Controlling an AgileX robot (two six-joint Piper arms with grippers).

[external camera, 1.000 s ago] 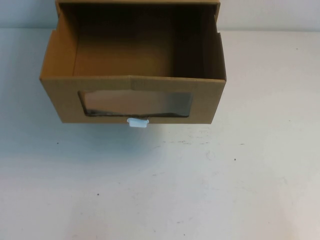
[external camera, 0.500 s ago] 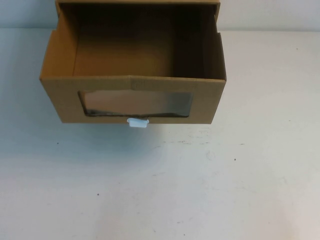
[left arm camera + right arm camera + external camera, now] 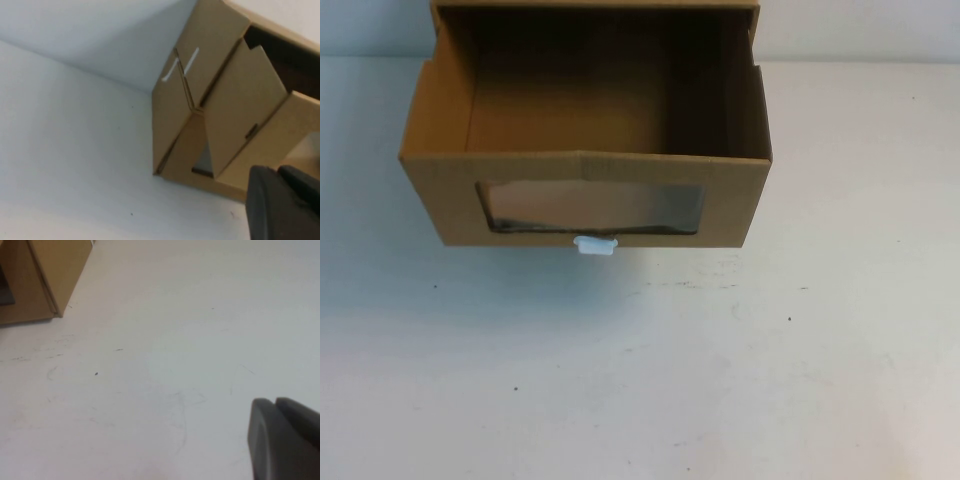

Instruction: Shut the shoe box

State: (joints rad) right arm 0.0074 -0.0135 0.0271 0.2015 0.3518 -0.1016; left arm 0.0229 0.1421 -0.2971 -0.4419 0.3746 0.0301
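Wrist views show left gripper (image 3: 282,205) near the shoe box (image 3: 220,110), right gripper (image 3: 285,440) apart; jaws' spread indiscernible.

Only small parts of the robot show. The left claw (image 3: 285,205) appears as dark grey, smooth, rounded-edged finger blocks at about 5 o'clock. The right claw (image 3: 285,440) looks alike: matte dark grey, two adjoining blocks, also at 5 o'clock.

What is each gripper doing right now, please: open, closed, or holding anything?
Left gripper: near the shoe box, holding nothing seen; open or closed cannot be told.
Right gripper: over the bare table, holding nothing seen; open or closed cannot be told.
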